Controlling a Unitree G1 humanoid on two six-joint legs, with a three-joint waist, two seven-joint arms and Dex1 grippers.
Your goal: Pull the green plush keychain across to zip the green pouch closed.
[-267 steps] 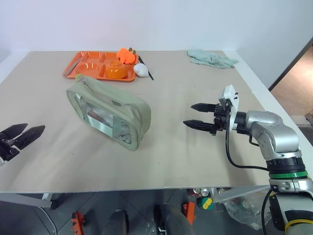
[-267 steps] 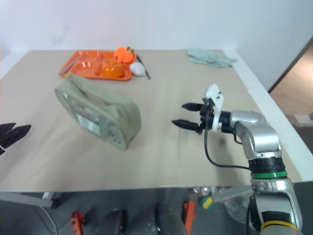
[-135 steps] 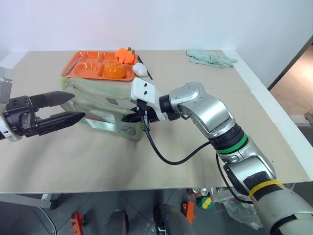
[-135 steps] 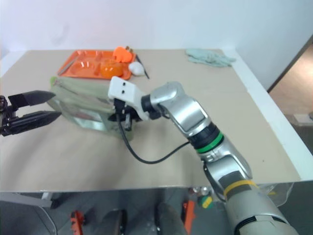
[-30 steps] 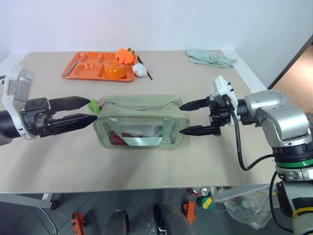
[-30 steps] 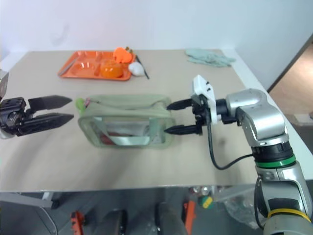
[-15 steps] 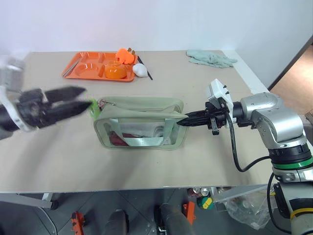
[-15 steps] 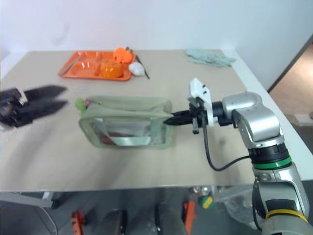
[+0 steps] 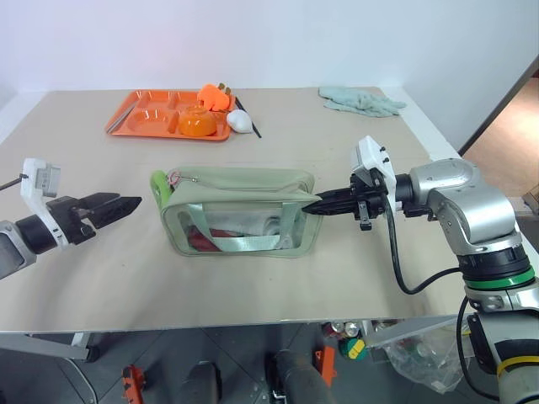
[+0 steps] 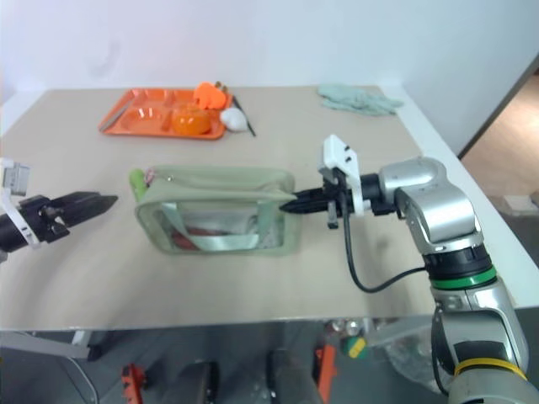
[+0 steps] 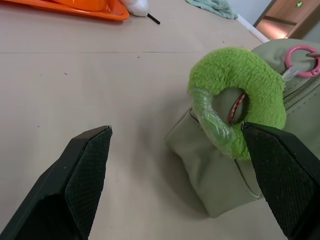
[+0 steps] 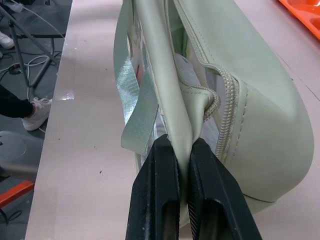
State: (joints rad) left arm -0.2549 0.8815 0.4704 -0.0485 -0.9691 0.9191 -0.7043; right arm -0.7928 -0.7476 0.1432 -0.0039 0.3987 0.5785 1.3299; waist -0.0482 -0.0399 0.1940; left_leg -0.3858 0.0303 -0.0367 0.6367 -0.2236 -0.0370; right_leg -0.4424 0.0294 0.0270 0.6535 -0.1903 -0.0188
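Note:
The green pouch (image 9: 240, 210) lies lengthwise at the table's middle, its clear window facing me. The green plush keychain (image 9: 159, 183) hangs on a pink ring (image 11: 302, 54) at the pouch's left end. My right gripper (image 9: 316, 204) is shut on the fabric edge of the pouch's right end; in the right wrist view both fingers (image 12: 200, 165) pinch that edge. My left gripper (image 9: 126, 204) hovers left of the keychain, a short gap away, and touches nothing. In the left wrist view it (image 11: 175, 129) is open, with the keychain (image 11: 235, 95) ahead of it.
An orange tray (image 9: 135, 122) at the back left holds an orange bowl (image 9: 200, 120), with an orange toy (image 9: 217, 97) and a white object (image 9: 242, 120) beside it. A pale teal cloth (image 9: 362, 101) lies at the back right.
My right gripper closed on the pouch's right end, which it had straddled open. My left gripper drew back left and lower, away from the keychain.

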